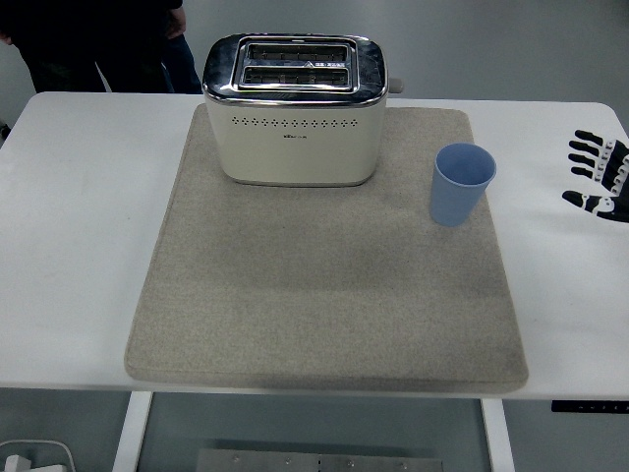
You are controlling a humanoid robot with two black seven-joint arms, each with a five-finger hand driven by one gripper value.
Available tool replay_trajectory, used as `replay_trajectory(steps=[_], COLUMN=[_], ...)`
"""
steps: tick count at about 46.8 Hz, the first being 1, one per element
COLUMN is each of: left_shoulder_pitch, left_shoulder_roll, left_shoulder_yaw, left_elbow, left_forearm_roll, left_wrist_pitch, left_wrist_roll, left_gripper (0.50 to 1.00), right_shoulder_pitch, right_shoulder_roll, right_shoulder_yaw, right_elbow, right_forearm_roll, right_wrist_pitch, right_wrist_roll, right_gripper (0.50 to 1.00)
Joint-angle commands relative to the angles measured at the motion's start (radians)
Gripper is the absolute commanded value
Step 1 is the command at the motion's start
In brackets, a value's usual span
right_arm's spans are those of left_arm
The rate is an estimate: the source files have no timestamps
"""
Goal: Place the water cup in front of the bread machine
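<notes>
Water cup (462,183) stands on beige mat (324,285) covering white table (79,216)

Small dark brand mark on bread machine (295,110) front face, below row of vent holes: too small to read. No other print legible.

Blue cup (461,183) stands right of toaster (295,108); right hand (600,177) splayed.

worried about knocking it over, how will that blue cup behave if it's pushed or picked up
The blue cup looks like thin plastic and empty, so probably light. It stands upright, taller than wide and narrower at the base, so a high push may tip it. The felt-like mat under it would likely resist sliding.
</notes>
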Motion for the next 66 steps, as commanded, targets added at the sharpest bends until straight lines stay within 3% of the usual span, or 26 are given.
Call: replay_trajectory(steps=[1, 11, 20, 27, 34, 49, 66], left_shoulder_pitch=[0.0, 0.0, 0.0, 0.0, 0.0, 0.0, 0.0], left_shoulder_roll=[0.0, 0.0, 0.0, 0.0, 0.0, 0.0, 0.0], left_shoulder_yaw=[0.0, 0.0, 0.0, 0.0, 0.0, 0.0, 0.0], left_elbow=[0.0, 0.0, 0.0, 0.0, 0.0, 0.0, 0.0], left_forearm_roll=[0.0, 0.0, 0.0, 0.0, 0.0, 0.0, 0.0], left_wrist_pitch=[0.0, 0.001, 0.0, 0.0, 0.0, 0.0, 0.001], left_wrist_roll=[-0.002, 0.0, 0.0, 0.0, 0.0, 0.0, 0.0], left_gripper=[1.0, 1.0, 1.0, 1.0, 1.0, 1.0, 1.0], right_shoulder_pitch=[-0.022, -0.034, -0.022, -0.006, 0.024, 0.093, 0.11], right_shoulder_roll=[0.007, 0.085, 0.142, 0.188, 0.237, 0.327, 0.343], right_shoulder_yaw=[-0.001, -0.004, -0.005, -0.005, -0.007, -0.061, -0.062], right_elbow=[0.016, 0.016, 0.002, -0.001, -0.027, -0.104, -0.115], right_forearm_roll=[-0.05, -0.138, -0.138, -0.139, -0.139, -0.132, -0.122], right_wrist_pitch=[-0.035, -0.172, -0.215, -0.219, -0.219, -0.219, -0.213], right_wrist_roll=[0.0, 0.0, -0.05, -0.056, -0.097, -0.102, -0.105], right_gripper=[0.919, 0.919, 0.921, 0.919, 0.919, 0.921, 0.909])
